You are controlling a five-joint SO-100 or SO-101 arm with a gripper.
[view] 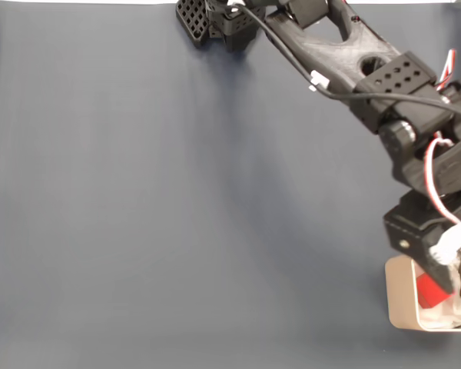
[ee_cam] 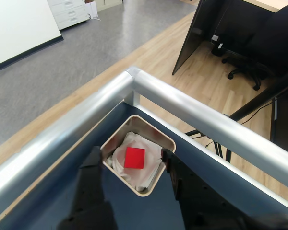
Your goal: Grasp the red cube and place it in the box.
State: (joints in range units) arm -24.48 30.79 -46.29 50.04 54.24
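The red cube (ee_cam: 134, 157) lies flat on the white wrinkled paper inside the beige box (ee_cam: 151, 191), apart from both fingers. My gripper (ee_cam: 129, 153) hangs above the box, open, with one dark finger on each side of the cube and gaps between them. In the fixed view the box (view: 399, 307) sits at the table's lower right corner, cut by the frame edge. There the cube (view: 428, 292) shows as a red patch partly covered by the gripper (view: 444, 278).
The dark blue table cover (view: 177, 200) stretches to the left of the box. A silver metal rail (ee_cam: 192, 108) frames the table corner right behind the box. The arm's base (view: 215, 19) stands at the top edge. Past the rail are wooden floor and office furniture.
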